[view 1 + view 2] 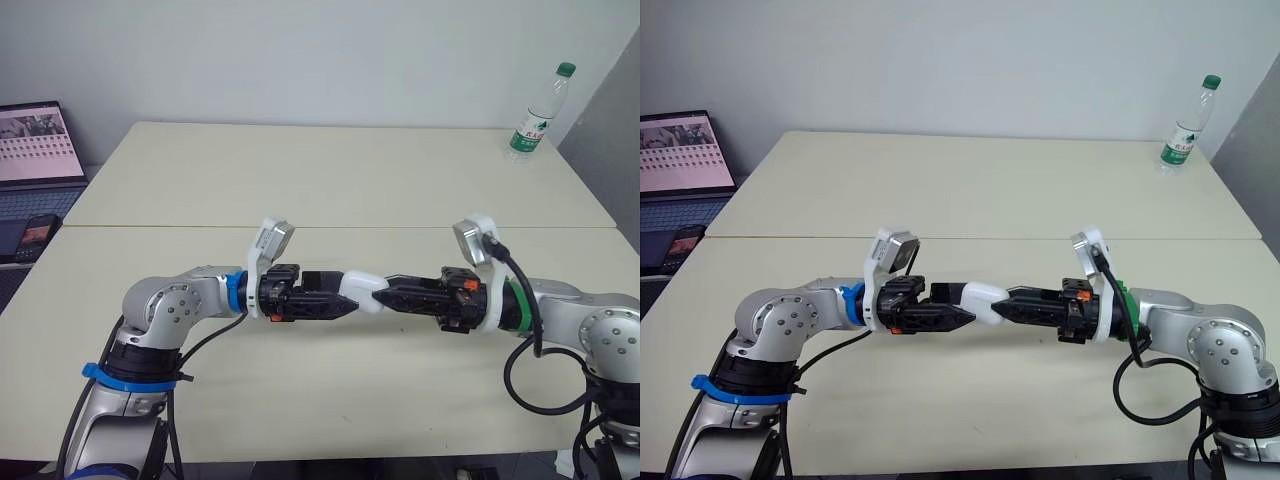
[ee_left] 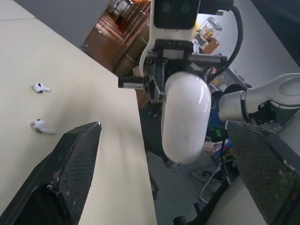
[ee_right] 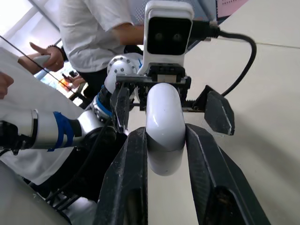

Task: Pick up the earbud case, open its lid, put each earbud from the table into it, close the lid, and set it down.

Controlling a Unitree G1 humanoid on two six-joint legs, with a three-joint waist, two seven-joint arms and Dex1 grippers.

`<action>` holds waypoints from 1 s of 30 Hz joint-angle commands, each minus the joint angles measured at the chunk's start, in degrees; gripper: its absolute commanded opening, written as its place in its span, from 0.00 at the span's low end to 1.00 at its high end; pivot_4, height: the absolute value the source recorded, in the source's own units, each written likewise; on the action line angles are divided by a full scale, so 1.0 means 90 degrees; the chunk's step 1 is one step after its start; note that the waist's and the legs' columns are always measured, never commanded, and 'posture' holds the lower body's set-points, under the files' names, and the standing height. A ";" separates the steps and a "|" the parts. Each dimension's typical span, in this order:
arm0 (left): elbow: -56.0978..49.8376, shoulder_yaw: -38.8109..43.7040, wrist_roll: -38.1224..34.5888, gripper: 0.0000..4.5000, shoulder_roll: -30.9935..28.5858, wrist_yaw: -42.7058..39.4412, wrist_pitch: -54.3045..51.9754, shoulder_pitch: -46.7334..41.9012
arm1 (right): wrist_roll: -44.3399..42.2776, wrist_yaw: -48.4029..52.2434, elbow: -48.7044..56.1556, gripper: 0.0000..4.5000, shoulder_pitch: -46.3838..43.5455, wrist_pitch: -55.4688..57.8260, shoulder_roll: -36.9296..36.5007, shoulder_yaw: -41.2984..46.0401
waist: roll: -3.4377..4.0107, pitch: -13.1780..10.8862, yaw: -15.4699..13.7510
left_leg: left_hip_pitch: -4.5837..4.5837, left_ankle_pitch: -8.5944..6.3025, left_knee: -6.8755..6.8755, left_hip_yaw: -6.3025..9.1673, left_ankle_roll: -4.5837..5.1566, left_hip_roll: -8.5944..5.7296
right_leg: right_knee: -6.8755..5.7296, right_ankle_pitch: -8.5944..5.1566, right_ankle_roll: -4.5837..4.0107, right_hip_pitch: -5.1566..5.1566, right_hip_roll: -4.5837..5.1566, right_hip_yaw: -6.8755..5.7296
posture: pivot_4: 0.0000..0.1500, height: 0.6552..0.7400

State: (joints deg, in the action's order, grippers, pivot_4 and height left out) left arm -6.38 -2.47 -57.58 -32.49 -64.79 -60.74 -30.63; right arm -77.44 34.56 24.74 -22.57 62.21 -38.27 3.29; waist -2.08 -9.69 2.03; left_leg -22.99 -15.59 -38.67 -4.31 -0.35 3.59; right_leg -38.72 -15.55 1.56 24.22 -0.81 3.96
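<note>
**Now: earbud case pinched above the counter by the right end effector**

Here the white earbud case [image 1: 362,290] hangs above the cream counter [image 1: 330,180], lid shut, at the spot where both arms meet. The right end effector [image 3: 164,136] is closed on it, its two black fingers [image 3: 129,164] pressing the case's opposite sides. The left end effector [image 1: 338,293] faces the case from the other side with its fingers spread wide. One finger stands to each side of the case, and neither visibly touches it. Whether the case's far end rests against the left palm cannot be told.

In the left wrist view, the first earbud [image 2: 41,87] and the second earbud [image 2: 40,125] lie on the counter, well apart from the case and a little apart from each other.

A water bottle [image 1: 537,115] with a green cap stands upright far beyond the case, towards the right arm's side. An open laptop [image 1: 38,150] and a phone [image 1: 38,233] sit far off on the left arm's side. Behind the case in the right wrist view stands a person [image 3: 93,33] in a white shirt.
</note>
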 commanded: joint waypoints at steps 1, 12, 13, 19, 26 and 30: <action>-0.0172 0.0003 -0.0068 0.99 0.0014 -0.0161 -0.0010 -0.0126 | 0.0314 0.0162 0.0243 0.16 0.0006 -0.0181 -0.0034 -0.0047 | 0.0000 -0.0001 0.0000 | 0.0000 0.0000 -0.0001 0.0000 0.0000 0.0000 | 0.0000 0.0000 0.0000 0.0000 0.0000 0.0000 | 1.00 0.95; -0.0212 -0.0095 -0.0038 0.99 -0.0042 -0.0350 -0.0083 -0.0117 | 0.0546 0.0160 0.0179 0.16 -0.0063 -0.0362 0.0226 -0.0013 | -0.0001 -0.0003 -0.0002 | 0.0000 0.0000 -0.0002 0.0000 0.0000 -0.0001 | -0.0001 0.0001 -0.0001 0.0000 0.0000 0.0000 | 1.00 0.95; -0.0214 -0.0096 -0.0041 0.99 -0.0038 -0.0350 -0.0088 -0.0118 | 0.0539 0.0160 0.0185 0.16 -0.0058 -0.0360 0.0225 0.0000 | 0.0000 -0.0003 -0.0003 | 0.0000 0.0000 -0.0002 0.0000 0.0000 -0.0001 | -0.0002 0.0001 -0.0001 0.0000 0.0000 0.0000 | 1.00 0.95; -0.0172 -0.0095 -0.0027 0.81 -0.0015 -0.0349 -0.0096 -0.0111 | 0.0518 0.0125 0.0206 0.16 -0.0035 -0.0362 0.0218 0.0044 | -0.0001 -0.0004 -0.0002 | 0.0000 0.0000 -0.0002 0.0001 0.0000 -0.0001 | -0.0002 0.0001 -0.0001 0.0000 0.0000 0.0000 | 1.00 0.95; -0.0161 -0.0103 0.0035 0.30 -0.0040 -0.0392 -0.0081 -0.0063 | 0.0538 0.0086 0.0166 0.16 -0.0006 -0.0393 0.0230 0.0082 | -0.0001 -0.0004 -0.0002 | 0.0000 0.0000 -0.0002 0.0001 0.0000 -0.0001 | -0.0002 0.0001 -0.0001 0.0000 0.0000 -0.0001 | 1.00 0.95; -0.0163 -0.0083 0.0071 0.18 -0.0038 -0.0407 -0.0079 -0.0048 | 0.0539 0.0082 0.0176 0.16 0.0011 -0.0394 0.0240 0.0079 | -0.0001 -0.0004 -0.0003 | 0.0000 0.0000 -0.0002 0.0001 0.0000 -0.0002 | -0.0002 0.0001 -0.0001 -0.0001 0.0000 0.0000 | 1.00 0.95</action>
State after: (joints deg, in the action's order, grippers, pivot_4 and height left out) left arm -6.42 -3.57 -56.32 -32.47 -67.06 -61.72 -30.63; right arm -72.79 35.37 25.23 -22.42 60.02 -35.91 2.06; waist -2.09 -9.73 2.00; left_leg -22.99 -15.59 -38.69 -4.30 -0.35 3.58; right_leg -38.73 -15.54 1.55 24.21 -0.81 3.95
